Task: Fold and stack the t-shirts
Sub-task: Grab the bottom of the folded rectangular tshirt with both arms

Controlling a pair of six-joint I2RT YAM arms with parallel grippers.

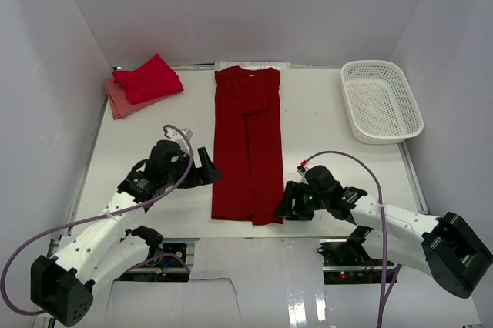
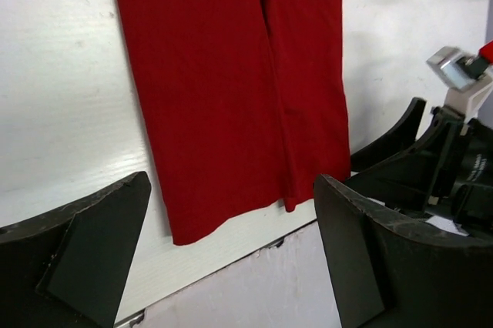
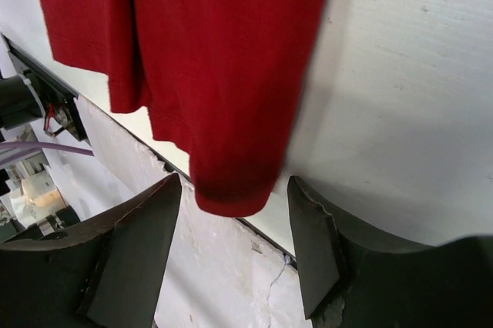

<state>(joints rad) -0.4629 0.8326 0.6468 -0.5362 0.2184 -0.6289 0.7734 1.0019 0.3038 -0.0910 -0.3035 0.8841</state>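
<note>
Long deep red cloth t-shirt [image 1: 248, 143] lay flat mid-desk, folded lengthwise into a narrow strip. Collar was at the far end, hem at the near edge of the white desk [image 1: 331, 124]. The two side flaps met in a seam line down the middle. A small pale patch sat at the collar, too small to read.

Left claw [image 1: 209, 168] was wide open with nothing between its fingers. It was well above the desk, just beside the strip's left edge and not touching the cloth. Its wrist view showed the near-left hem corner ahead of the gap.

Right claw [image 1: 283, 203] was at the near-right hem corner. In its wrist view the fingers [image 3: 139, 251] straddled that corner with a visible gap on each side. So it was partly open and not clamped on the cloth. That corner stopped just short of the desk edge.

Far-left corner held a stack: a folded deep red t-shirt [image 1: 150, 78] on top of a folded salmon-pink t-shirt [image 1: 117, 103], the pink one showing at the near-left side.

White plastic lattice basket [image 1: 383, 138] stood at the far right, well apart from the shirts.
</note>
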